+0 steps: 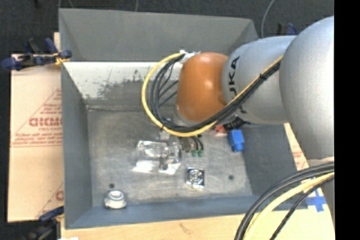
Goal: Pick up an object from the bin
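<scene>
A small round white cap (115, 198) lies near the front left corner of the bin (76, 137). Mid-floor sits a crumpled clear plastic wrapper (147, 153), with the gripper (169, 159) down at its right end, perhaps touching it; whether its jaws are apart or together cannot be told. Just right lies a small shiny square packet (195, 177), then a blue block (236, 140)
</scene>
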You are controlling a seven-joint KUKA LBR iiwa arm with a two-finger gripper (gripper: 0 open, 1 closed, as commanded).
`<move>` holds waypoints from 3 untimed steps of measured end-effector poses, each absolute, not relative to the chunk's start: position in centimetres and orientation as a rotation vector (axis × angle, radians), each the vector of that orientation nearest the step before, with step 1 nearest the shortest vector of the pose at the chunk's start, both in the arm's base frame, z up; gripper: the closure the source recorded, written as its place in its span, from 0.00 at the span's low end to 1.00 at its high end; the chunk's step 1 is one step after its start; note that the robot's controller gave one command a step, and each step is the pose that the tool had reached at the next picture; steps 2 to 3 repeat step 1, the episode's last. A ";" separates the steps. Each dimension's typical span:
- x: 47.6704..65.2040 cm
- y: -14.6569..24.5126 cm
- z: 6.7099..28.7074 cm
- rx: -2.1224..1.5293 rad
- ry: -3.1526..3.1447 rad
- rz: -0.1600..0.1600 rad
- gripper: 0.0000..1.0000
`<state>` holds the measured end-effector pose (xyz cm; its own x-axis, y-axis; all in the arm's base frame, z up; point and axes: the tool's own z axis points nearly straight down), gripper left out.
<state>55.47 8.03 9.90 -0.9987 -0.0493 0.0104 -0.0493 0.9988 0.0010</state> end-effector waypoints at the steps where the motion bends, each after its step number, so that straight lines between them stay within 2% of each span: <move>1: 55.5 8.6 23.1 0.207 -3.143 0.002 1.00; 3: 55.5 8.6 23.1 0.207 -3.143 0.002 1.00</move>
